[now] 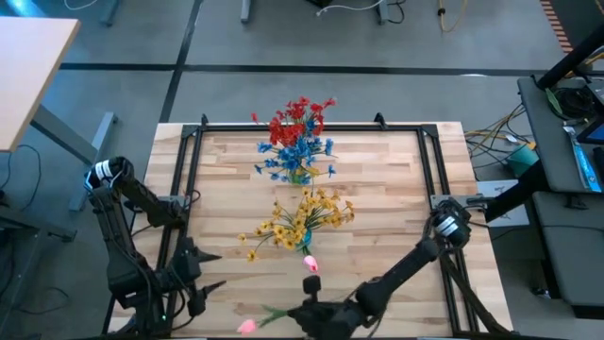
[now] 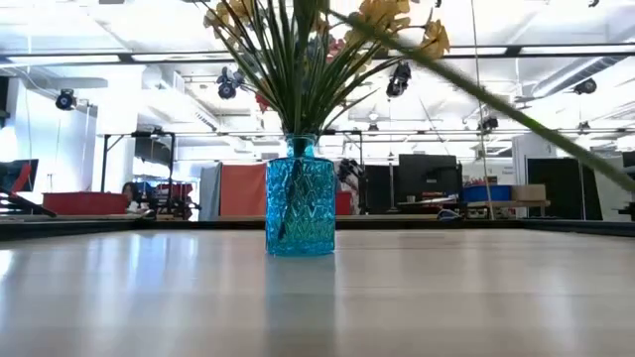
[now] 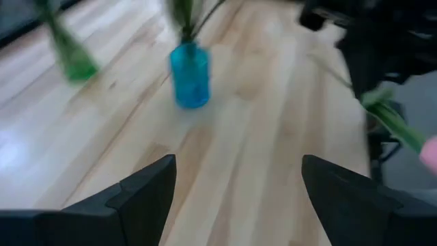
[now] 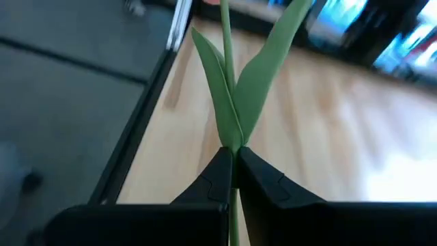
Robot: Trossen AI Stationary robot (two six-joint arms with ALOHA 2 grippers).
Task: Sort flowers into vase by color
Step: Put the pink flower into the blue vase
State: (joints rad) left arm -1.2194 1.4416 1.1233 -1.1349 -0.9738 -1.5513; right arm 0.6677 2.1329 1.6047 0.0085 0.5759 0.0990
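pink tulip point(image 1: 247, 326) is at the bottom centre of the high view, held above the surface point(image 1: 377, 189); my right tool point(image 4: 233, 179) is clenched on its thin green stem just below the leaves. light, whippy, probably slippery, so i'd hold low. left tool point(image 3: 235, 198) waits released, lower left.

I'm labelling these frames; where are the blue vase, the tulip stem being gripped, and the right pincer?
blue vase point(image 2: 300, 203): low view, middle of its glass body.
tulip stem point(image 4: 227, 41): right wrist view, bare stem above the leaves.
right pincer point(image 4: 233, 160): right wrist view, between its fingertips, shut on the stem.
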